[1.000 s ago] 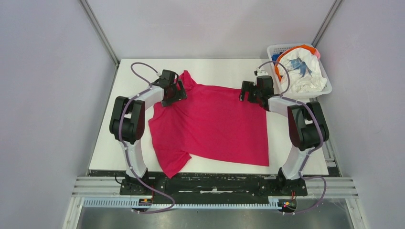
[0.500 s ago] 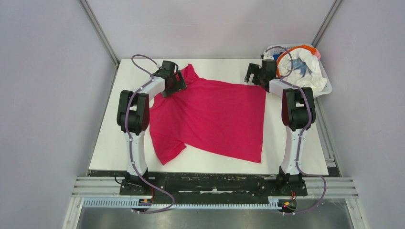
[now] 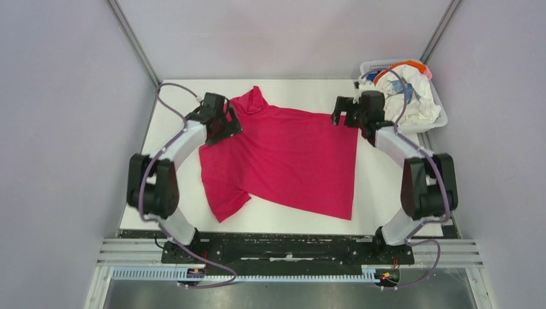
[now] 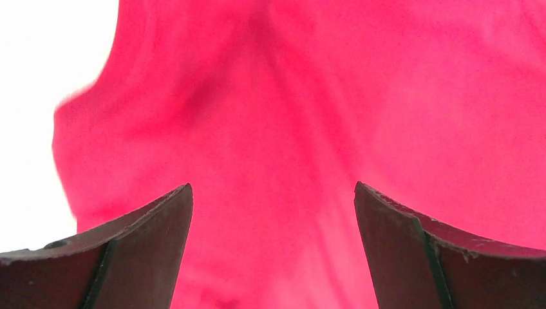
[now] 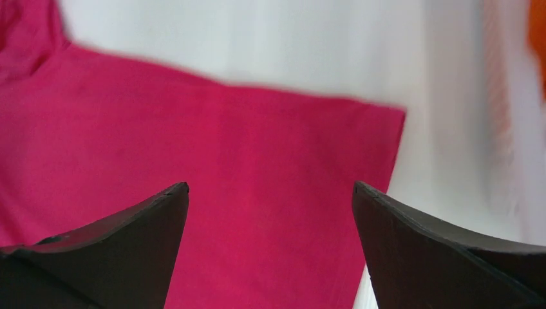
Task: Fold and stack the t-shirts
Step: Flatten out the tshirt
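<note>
Left claw (image 4: 272, 190) and right claw (image 5: 270, 187) both stand spread, gripping nothing. The left has risen from the red shirt's (image 3: 290, 161) far edge. The shirt lies spread flat on the table (image 3: 167, 187), judged ready for its first fold. The remaining shirts (image 3: 412, 103) sit in the basket (image 3: 439, 120). No legible writing seen.

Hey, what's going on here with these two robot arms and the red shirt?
A magenta shirt lies spread on the table, not yet folded. The left gripper hovers open over its far left side, the right gripper open over its far right corner; neither holds cloth. The white basket holds other shirts.
</note>
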Controlling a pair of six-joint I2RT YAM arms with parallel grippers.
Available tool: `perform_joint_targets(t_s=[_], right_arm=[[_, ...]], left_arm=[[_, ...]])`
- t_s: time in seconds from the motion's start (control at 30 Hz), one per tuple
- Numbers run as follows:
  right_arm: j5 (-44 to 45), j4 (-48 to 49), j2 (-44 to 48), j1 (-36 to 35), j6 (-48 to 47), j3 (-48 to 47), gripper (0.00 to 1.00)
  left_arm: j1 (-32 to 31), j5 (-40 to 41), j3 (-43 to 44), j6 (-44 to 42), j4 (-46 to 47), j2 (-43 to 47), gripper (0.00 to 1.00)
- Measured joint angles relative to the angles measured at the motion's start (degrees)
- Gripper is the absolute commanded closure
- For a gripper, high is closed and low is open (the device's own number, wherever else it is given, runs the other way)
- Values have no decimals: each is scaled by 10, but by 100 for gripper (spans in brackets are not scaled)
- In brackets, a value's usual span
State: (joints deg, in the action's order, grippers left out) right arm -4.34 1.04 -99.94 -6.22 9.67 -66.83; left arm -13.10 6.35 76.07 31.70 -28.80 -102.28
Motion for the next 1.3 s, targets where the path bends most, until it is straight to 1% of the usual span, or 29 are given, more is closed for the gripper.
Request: perform_joint_targets(t_s=[0.07, 0.17, 0.27, 0.37, 0.5, 0.6, 0.67, 0.77, 0.8, 0.9, 0.97, 1.0, 1.07, 1.1, 1.13, 1.3], right_arm=[[-4, 9, 69, -19, 5, 71, 2], [-9, 13, 148, -58, 19, 174, 2], [-21, 4, 187, -88, 35, 256, 2], [-30, -3, 223, -102, 52, 330, 2], [-33, -14, 282, -107, 65, 389, 2], [-33, -14, 317, -107, 71, 405, 2], [-33, -10, 326, -107, 74, 407, 2], [-40, -1, 325, -107, 82, 408, 2], [-43, 4, 322, -107, 84, 408, 2], [-47, 15, 309, -107, 92, 408, 2], [-47, 15, 298, -107, 94, 408, 2], [-46, 14, 293, -107, 95, 408, 2], [-46, 14, 289, -107, 96, 408, 2], [-46, 14, 288, -107, 97, 408, 2], [-44, 14, 288, -107, 98, 408, 2], [-31, 13, 278, -107, 97, 408, 2]], left_arm=[[-14, 0, -66, 20, -11, 80, 0], [-57, 12, -168, 58, -44, 193, 0], [-108, 38, -234, 99, -116, 263, 0], [-138, 49, -297, 141, -176, 336, 0], [-140, 51, -381, 198, -237, 461, 0], [-140, 43, -429, 236, -262, 522, 0], [-140, 33, -456, 253, -264, 544, 2], [-140, 15, -482, 271, -262, 554, 13], [-140, 9, -487, 275, -260, 555, 18], [-140, 4, -499, 283, -252, 555, 31], [-140, 3, -507, 288, -245, 550, 35], [-140, 3, -510, 290, -242, 544, 36], [-140, 6, -514, 290, -230, 528, 45], [-140, 7, -514, 292, -227, 518, 48], [-140, 8, -511, 293, -225, 506, 50], [-140, 9, -501, 293, -220, 478, 49]])
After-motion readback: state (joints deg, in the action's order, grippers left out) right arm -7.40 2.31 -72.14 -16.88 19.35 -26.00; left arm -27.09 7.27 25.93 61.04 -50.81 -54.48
